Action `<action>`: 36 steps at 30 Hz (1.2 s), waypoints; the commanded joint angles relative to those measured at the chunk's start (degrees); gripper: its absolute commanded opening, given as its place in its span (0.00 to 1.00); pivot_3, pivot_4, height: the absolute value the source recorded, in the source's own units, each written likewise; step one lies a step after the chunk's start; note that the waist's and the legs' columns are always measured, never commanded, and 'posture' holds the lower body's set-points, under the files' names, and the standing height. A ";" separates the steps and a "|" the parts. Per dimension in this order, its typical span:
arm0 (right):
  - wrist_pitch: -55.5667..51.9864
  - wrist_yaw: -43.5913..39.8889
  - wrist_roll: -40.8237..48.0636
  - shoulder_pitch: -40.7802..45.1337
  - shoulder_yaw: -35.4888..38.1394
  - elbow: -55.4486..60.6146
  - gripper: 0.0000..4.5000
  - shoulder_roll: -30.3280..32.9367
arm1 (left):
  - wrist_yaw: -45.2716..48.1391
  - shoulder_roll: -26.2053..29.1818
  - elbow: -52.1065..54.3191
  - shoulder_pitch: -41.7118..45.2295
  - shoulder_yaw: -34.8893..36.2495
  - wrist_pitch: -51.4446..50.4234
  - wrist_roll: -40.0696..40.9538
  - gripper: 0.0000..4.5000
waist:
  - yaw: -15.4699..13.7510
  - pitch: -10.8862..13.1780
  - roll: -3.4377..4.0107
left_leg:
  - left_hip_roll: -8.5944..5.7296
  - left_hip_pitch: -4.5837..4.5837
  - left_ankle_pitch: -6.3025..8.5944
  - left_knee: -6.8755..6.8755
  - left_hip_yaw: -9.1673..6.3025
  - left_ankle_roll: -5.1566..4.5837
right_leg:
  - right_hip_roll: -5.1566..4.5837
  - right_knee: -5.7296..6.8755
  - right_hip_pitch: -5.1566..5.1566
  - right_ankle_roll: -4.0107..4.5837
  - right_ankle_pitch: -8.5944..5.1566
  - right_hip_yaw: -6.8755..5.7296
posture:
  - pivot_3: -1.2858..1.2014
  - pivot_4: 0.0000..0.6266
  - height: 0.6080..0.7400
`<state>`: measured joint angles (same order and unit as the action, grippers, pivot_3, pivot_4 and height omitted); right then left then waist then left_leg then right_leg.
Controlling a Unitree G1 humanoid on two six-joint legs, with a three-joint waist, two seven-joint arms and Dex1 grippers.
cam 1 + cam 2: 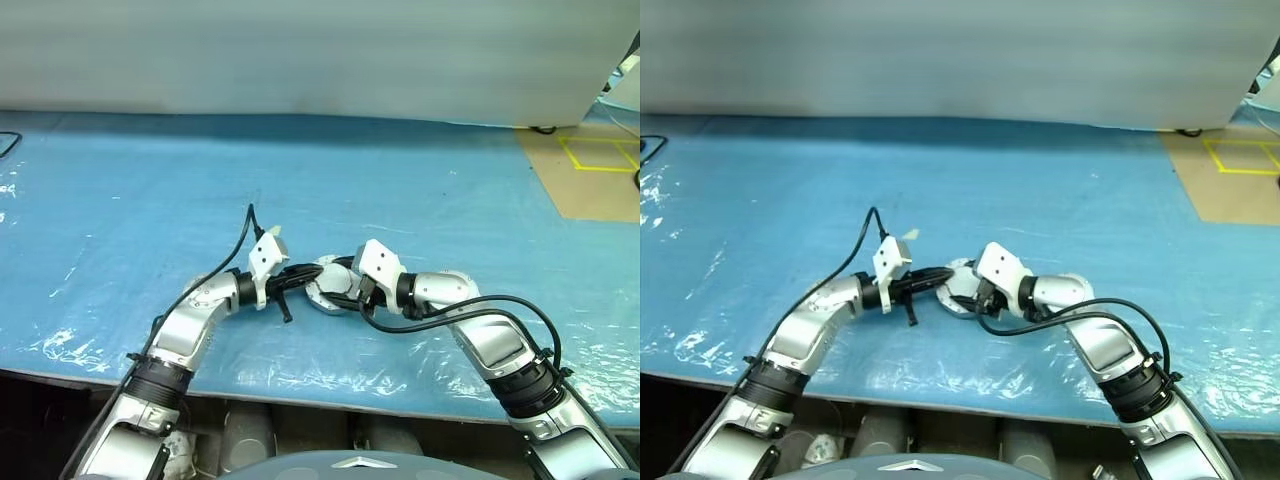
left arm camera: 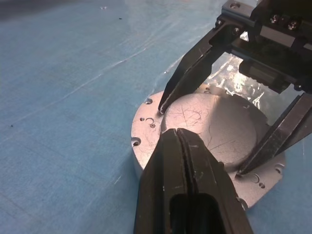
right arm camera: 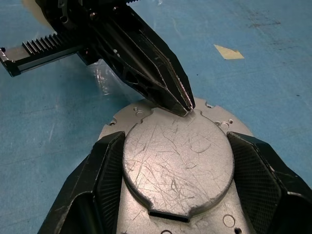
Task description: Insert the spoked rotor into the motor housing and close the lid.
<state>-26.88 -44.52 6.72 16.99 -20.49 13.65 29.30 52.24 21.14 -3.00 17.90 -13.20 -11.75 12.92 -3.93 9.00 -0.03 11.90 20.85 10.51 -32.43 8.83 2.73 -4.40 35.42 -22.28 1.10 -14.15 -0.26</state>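
Note:
The motor housing is a grey metal puck lying flat on the blue table, with small holes round its rim. The lid lies closed on top, its smooth, scratched silver-grey face up. My right gripper straddles the lid's raised disc, one black finger against each side. My left gripper is shut with nothing in it, and its tip rests at the edge of that disc, opposite the right hand. In the head views both grippers meet over the housing near the table's front middle. The spoked rotor is hidden.
A blue plastic-covered table stretches wide on all sides of the puck. A brown board with yellow tape lines lies at the back right. A small scrap of pale tape sticks to the sheet. The table's front edge is close below the arms.

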 commanded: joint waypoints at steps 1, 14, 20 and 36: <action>-1.09 1.16 -2.42 -0.98 -0.60 -2.05 0.66 0.60 | -0.11 1.38 -0.74 -0.85 -1.49 -4.68 -1.47 0.00 | 0.00 -0.03 0.02 | -0.02 -0.02 0.00 0.00 0.01 0.00 | -0.01 0.00 0.01 -0.01 0.00 0.02 | 0.52 0.24 1.00; 0.03 0.34 -0.76 -0.56 0.54 -1.67 1.00 -0.55 | 1.53 1.48 1.20 -1.50 -2.00 -4.92 0.30 0.00 | 0.01 -0.12 0.06 | -0.01 0.03 0.00 0.19 0.01 0.00 | 0.01 -0.23 -0.03 -0.01 -0.01 0.01 | 0.52 0.24 1.00; -0.92 0.13 4.31 0.29 5.44 -0.59 1.00 -3.48 | 1.77 1.07 0.83 -1.12 -1.73 -4.56 0.62 0.00 | -0.03 -0.12 0.06 | -0.01 0.28 0.00 0.32 0.01 0.01 | 0.02 -0.54 -0.13 -0.01 0.00 -0.07 | 0.52 0.24 1.00; -23.49 -1.12 14.83 0.35 13.36 -0.69 1.00 2.23 | 1.97 0.66 -0.23 -0.91 -1.90 -3.16 0.06 0.00 | -0.11 -0.12 0.09 | -0.01 0.27 0.00 0.39 -0.01 0.01 | 0.04 -0.62 -0.10 -0.01 0.00 -0.11 | 0.52 0.24 1.00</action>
<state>-46.19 -46.62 20.75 17.35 -7.44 12.30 30.92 54.20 21.67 -1.50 17.92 -13.71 -14.10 14.28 -4.04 8.88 0.06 11.88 21.12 10.51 -32.04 8.81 2.74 -4.37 34.79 -22.36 1.10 -14.15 -0.38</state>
